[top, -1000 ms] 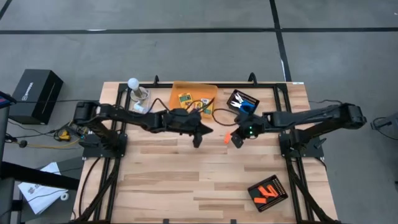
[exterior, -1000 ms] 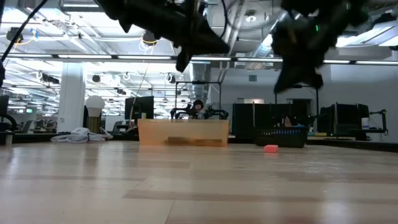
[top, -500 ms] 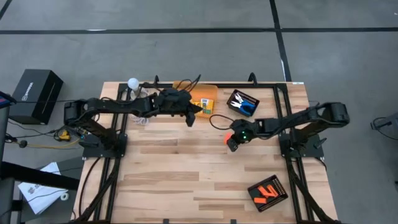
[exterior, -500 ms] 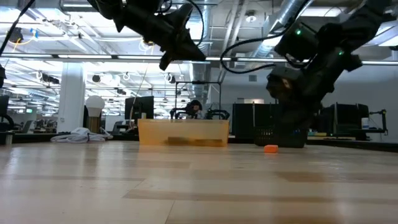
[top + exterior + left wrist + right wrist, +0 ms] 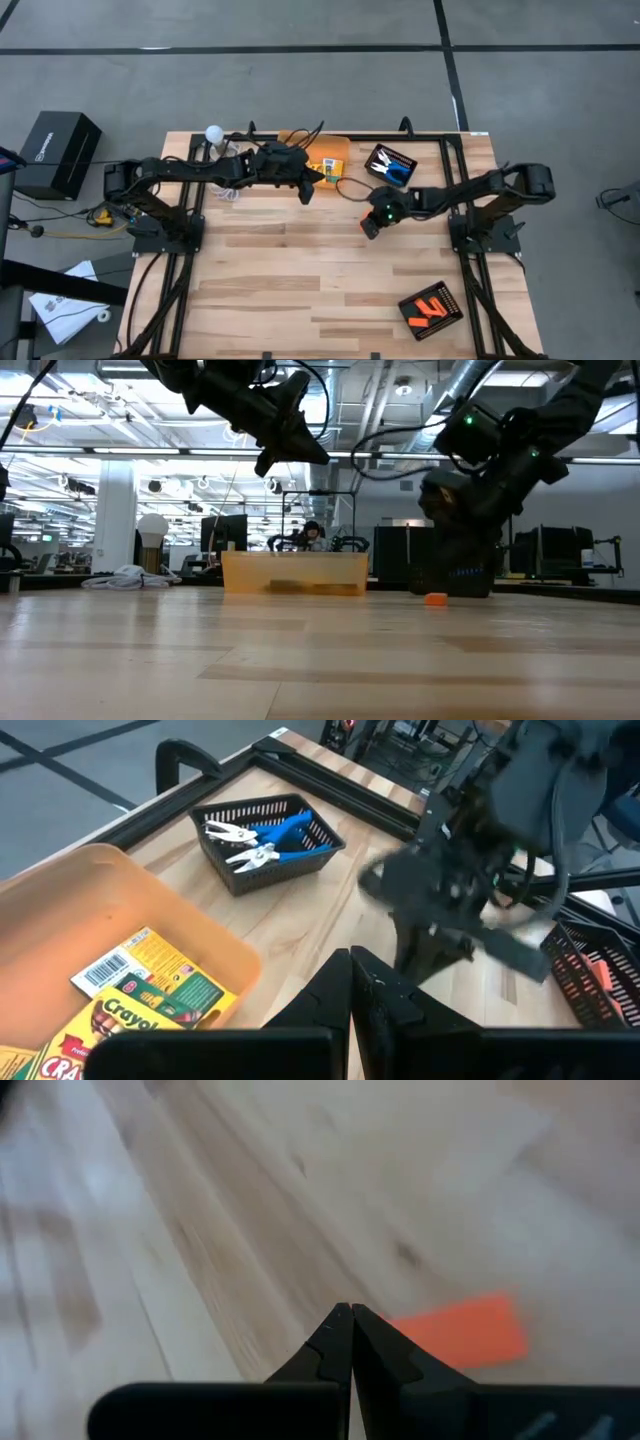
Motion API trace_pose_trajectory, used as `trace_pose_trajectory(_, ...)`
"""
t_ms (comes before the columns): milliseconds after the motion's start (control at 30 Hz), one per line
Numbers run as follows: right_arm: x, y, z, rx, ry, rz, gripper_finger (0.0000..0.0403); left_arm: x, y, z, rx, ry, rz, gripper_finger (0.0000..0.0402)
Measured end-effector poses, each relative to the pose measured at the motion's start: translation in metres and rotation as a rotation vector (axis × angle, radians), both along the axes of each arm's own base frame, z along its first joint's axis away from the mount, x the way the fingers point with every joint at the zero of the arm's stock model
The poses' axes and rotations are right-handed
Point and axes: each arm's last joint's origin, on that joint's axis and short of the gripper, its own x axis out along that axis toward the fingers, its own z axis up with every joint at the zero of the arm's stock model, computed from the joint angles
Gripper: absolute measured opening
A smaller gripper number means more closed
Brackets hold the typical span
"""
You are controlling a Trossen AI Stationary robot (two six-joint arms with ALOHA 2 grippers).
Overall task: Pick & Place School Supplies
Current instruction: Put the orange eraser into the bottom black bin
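**Right claw low over an orange stub, left claw above the bin**

The right claw (image 5: 343,1320) is hanging low over the pale wooden plank surface (image 5: 300,280), its two dark fingers pressed together with nothing between them. A small flat orange stubby piece (image 5: 462,1332) is lying on the surface just beyond and beside the fingertips, apart from them; in the low view the same piece (image 5: 435,599) is sitting on the wood below that claw (image 5: 455,575).

The left claw (image 5: 350,970) is hovering above the near edge of the translucent orange plastic bin (image 5: 60,910), fingers closed together and empty. Flat yellow-and-green crayon boxes (image 5: 150,985) are lying inside the bin, just beside this claw. Farther ahead of it, a black ribbed square tray (image 5: 265,845) is holding small blue-handled pliers (image 5: 270,830).

Well away from both claws, near the surface's corner, another black ribbed tray (image 5: 431,308) is holding more orange pieces (image 5: 428,303).
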Motion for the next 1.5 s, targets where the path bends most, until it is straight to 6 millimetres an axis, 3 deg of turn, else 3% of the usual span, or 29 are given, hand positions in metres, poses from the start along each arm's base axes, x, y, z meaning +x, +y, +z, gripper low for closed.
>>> trace_pose_trajectory(167,-0.008,-0.01,0.013,-0.032,-0.008,-0.014,0.0,0.0,0.0,0.0,-0.006,0.003,-0.011,0.0)
trace_pose_trajectory(433,-0.017,-0.015,-0.007,-0.012,0.16,0.049,0.0,-0.001,0.001,-0.001,-0.005,0.01,-0.007,0.0)
trace_pose_trajectory(633,-0.011,-0.015,-0.011,0.012,0.118,0.075,0.0,-0.001,0.002,-0.001,-0.006,0.014,-0.005,0.0)
trace_pose_trajectory(967,-0.015,-0.016,0.012,-0.001,0.026,0.069,0.0,-0.001,0.001,-0.001,-0.017,0.011,-0.027,0.0)
trace_pose_trajectory(1500,-0.007,-0.02,-0.006,0.01,0.052,0.088,0.0,-0.002,0.003,-0.002,-0.017,0.015,-0.021,0.0)
